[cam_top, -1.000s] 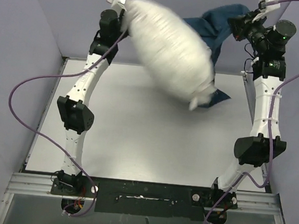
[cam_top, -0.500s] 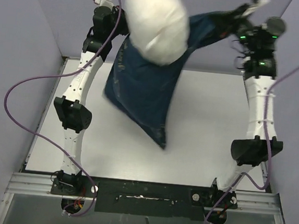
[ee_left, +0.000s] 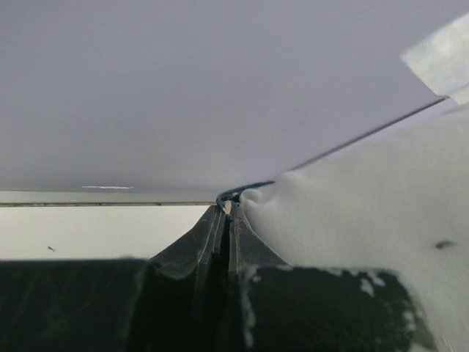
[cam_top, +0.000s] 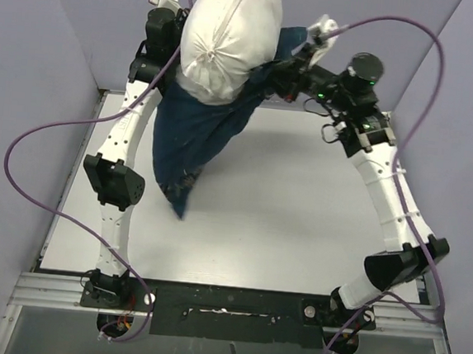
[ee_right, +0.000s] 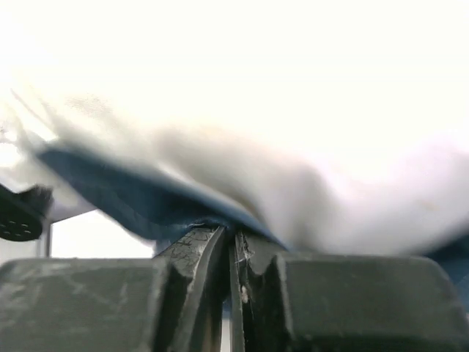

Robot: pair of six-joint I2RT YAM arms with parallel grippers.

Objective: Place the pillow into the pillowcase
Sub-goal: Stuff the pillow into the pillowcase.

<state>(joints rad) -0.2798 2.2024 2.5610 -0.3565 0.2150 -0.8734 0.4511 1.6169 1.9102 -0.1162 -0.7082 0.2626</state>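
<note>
Top external view: both arms are raised at the far side of the table [cam_top: 316, 217]. The pillow [cam_top: 231, 36] is held up between them, above the table surface, long axis roughly upright. Its gathered pucker [cam_top: 203, 59] faces the camera at the lower left end. The pillowcase [cam_top: 194, 136] hangs below and behind the pillow as a slack navy sack. Its upper edge spans between the two wrists, and its lowest corner points down toward the table's left half. Whether that corner touches the table cannot be told. Most of the pillow's bulk shows above the navy fabric; only its lower part seems to sit at the sack's mouth. Purple cables [cam_top: 41, 139] loop off both arms.

Left wrist view: left gripper [ee_left: 226, 211] has fingers pressed together, with a thin blue edge of the pillowcase [ee_left: 233, 193] emerging at the tips. White pillow fabric [ee_left: 366, 213] bulges just to the right, touching the finger.

Right wrist view: picture is blurred and overexposed. Right gripper [ee_right: 229, 238] has fingers together, clamped on navy pillowcase cloth [ee_right: 124, 198] that spreads left from the tips. The pillow [ee_right: 308, 194] lies directly above and right of the tips.
</note>
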